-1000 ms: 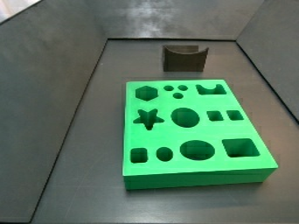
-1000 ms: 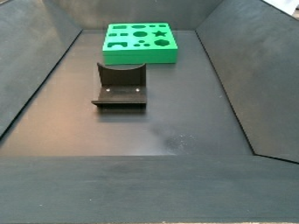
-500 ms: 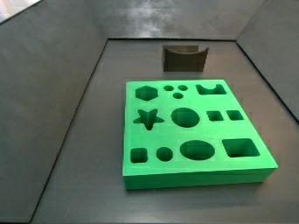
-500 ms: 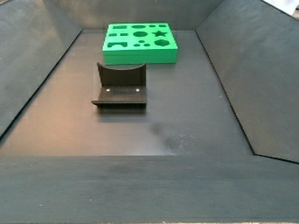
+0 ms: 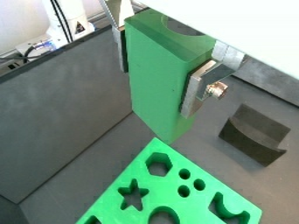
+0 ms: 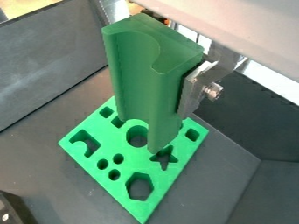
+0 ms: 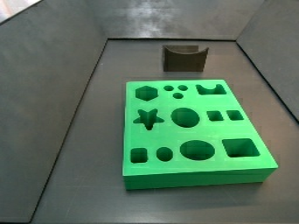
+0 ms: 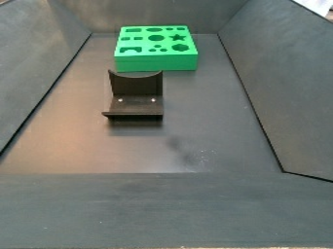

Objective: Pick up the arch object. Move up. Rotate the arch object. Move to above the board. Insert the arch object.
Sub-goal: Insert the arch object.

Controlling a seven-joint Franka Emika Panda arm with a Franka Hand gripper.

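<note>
In both wrist views my gripper (image 5: 162, 70) (image 6: 149, 86) is shut on the arch object (image 5: 162, 87) (image 6: 138, 83), a green block held upright with its curved cut-out running down its length. A silver finger (image 5: 200, 89) (image 6: 195, 89) presses on one side of it. The arch object hangs above the board (image 5: 117, 203) (image 6: 84, 145), a bright green slab with many shaped holes, and is apart from it. The board also shows in both side views (image 7: 193, 179) (image 8: 156, 62), lying flat on the dark floor. Neither gripper nor arch object appears in the side views.
The dark fixture (image 5: 254, 136) (image 7: 184, 58) (image 8: 134, 95), with a curved dip on top, stands on the floor a short way from the board. Sloping dark walls (image 7: 52, 79) (image 8: 260, 88) enclose the floor on all sides.
</note>
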